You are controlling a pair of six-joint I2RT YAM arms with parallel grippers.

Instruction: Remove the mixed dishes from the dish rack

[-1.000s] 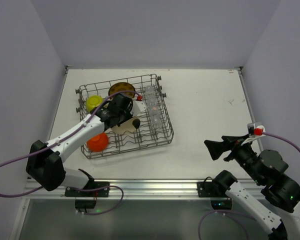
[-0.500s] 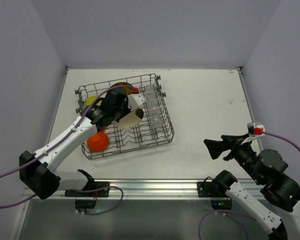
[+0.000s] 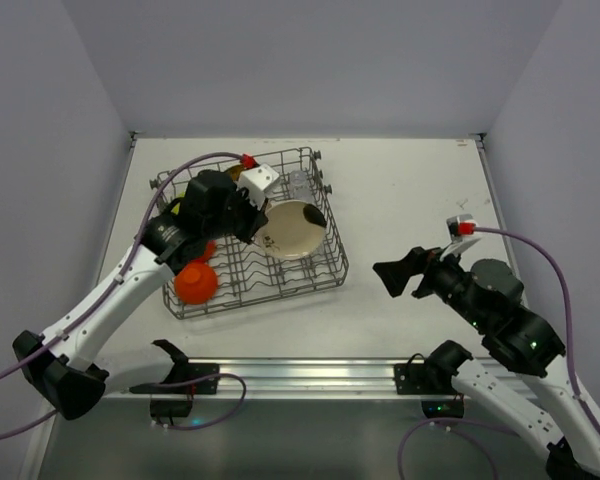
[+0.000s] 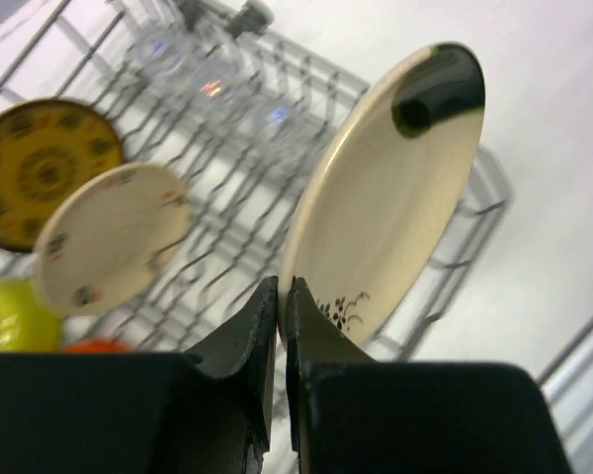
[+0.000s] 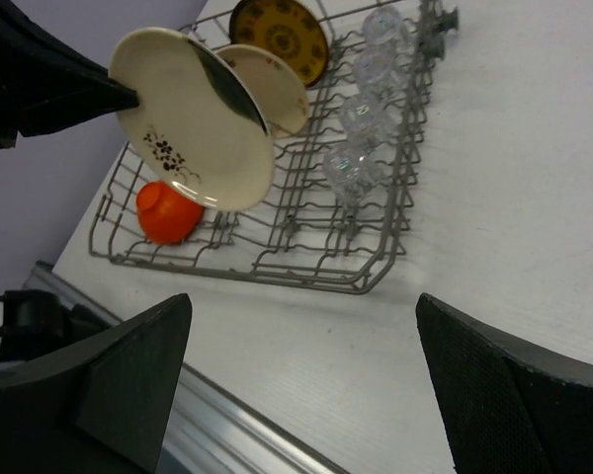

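Plate (image 4: 381,197), cream with a dark rim patch and black sprig, tilted above the rack (image 3: 238,275); my left pincer (image 4: 280,291) pinches its edge, right pincer (image 5: 301,306) gapes wide.

One each: patterned plate (image 5: 279,38), yellow bowl (image 4: 0,316). 2 orange bowls, 2 cream plates (image 5: 193,118) (image 5: 275,87), 4 cups (image 4: 163,44) (image 4: 215,87) (image 4: 277,117).

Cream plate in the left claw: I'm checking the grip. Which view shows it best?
Left wrist: the left claw pinches the cream plate by its rim, close up. Right wrist shows its face, top external a small tilted disc.
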